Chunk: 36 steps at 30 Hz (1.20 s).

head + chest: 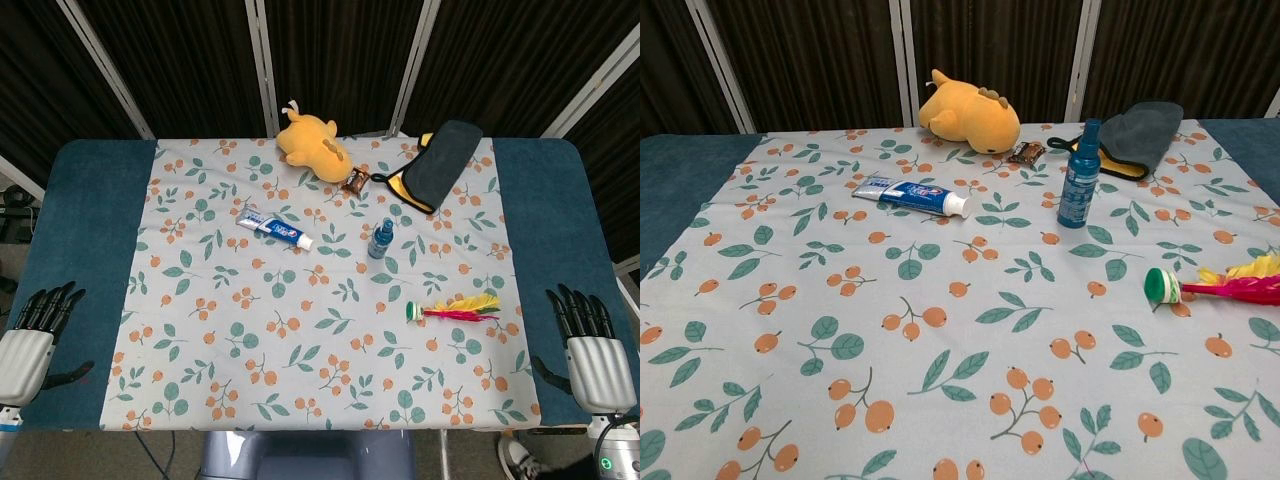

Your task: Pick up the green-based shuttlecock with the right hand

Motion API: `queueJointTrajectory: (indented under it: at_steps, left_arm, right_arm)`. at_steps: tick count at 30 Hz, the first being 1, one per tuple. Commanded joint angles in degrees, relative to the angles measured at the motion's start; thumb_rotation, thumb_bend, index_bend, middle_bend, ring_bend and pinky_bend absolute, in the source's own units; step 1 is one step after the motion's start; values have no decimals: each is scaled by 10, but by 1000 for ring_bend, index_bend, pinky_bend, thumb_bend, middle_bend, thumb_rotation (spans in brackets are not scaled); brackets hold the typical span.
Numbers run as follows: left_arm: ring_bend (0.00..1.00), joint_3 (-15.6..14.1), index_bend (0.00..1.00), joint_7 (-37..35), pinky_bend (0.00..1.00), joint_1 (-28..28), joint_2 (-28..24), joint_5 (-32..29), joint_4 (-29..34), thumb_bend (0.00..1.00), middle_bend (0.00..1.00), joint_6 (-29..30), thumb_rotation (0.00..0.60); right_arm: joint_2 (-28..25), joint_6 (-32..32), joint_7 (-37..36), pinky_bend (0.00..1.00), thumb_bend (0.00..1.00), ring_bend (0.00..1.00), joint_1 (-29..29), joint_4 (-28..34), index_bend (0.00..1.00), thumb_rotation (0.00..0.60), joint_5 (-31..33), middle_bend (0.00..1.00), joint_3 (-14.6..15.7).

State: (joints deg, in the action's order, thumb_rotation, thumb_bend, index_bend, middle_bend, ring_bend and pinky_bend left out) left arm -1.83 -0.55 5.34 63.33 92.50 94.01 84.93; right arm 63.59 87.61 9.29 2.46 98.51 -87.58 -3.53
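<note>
The green-based shuttlecock (pixel 452 309) lies on its side on the patterned cloth at the right, its green base (pixel 1161 285) pointing left and its red and yellow feathers (pixel 1248 279) pointing right. My right hand (pixel 588 345) hovers over the table's right front edge, fingers spread and empty, a short way right of the feathers. At the left front edge my left hand (pixel 32 338) hovers the same way, holding nothing. Neither hand appears in the chest view.
A blue spray bottle (pixel 381 239) stands mid-table behind the shuttlecock. A toothpaste tube (pixel 274 229) lies to its left. A yellow plush toy (pixel 314 143), a small brown wrapper (pixel 357 181) and a dark cloth pouch (pixel 440 163) sit along the far edge.
</note>
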Motion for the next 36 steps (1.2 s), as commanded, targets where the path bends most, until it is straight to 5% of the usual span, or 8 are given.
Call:
queueJointTrajectory:
  at_steps: [1,12,20,27,36]
  left_arm:
    - [0,0,0,-1,0,0,0,0,0,174,0,0,599]
    - [0,0,0,-2,0,0,0,1,2,175,0,1,598]
    - [0,0,0,-4,0,1,0,1,2,174,0,0,599]
    - [0,-1,0,-6,0,0,-2,4,3,174,0,2,597]
    - [0,-2,0,-16,0,-2,-5,1,2,175,0,4,599]
  right_arm:
    - [0,0,0,0,130,0,0,0,0,600,0,0,0]
    - [-2,-1,-4,0,132,0,1,11,3,600,-1,0,-1]
    - [3,-31,23,0,139,0,21,47,277,600,12,106,-8]
    - [45,-93,100,0,166,0,62,76,388,600,49,177,-20]
    - [139,-145,188,0,195,0,105,37,439,600,150,208,-45]
